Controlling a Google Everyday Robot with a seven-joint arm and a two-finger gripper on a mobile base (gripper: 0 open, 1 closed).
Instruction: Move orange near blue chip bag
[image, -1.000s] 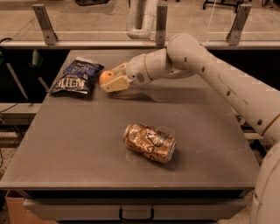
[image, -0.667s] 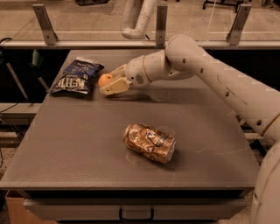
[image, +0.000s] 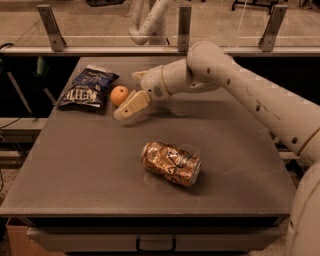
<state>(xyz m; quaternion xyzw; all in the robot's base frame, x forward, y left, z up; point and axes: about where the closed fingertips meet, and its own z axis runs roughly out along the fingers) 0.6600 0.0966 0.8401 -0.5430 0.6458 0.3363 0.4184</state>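
the gripper (image: 131, 100) sits in the upper left-centre of the frame, low over the table (image: 75, 165), with its fingers spread: one long pale finger (image: 129, 106) slants down to the left and the other shows only as a short tip (image: 138, 75) above it. it holds nothing. the orange (image: 118, 95) rests on the table at the fingers' left, just beside the lower one; whether they touch is hard to tell. just left of the orange lies the blue chip bag (image: 89, 87), flat, its white lettering upside down. the white arm (image: 250, 90) runs off to the right edge and is cut off there. well apart, near the middle of the frame, a crushed brown-gold can (image: 170, 162) lies on its side. behind the glass barrier (image: 100, 25) at the top, a second pale arm (image: 150, 20) is cut off.
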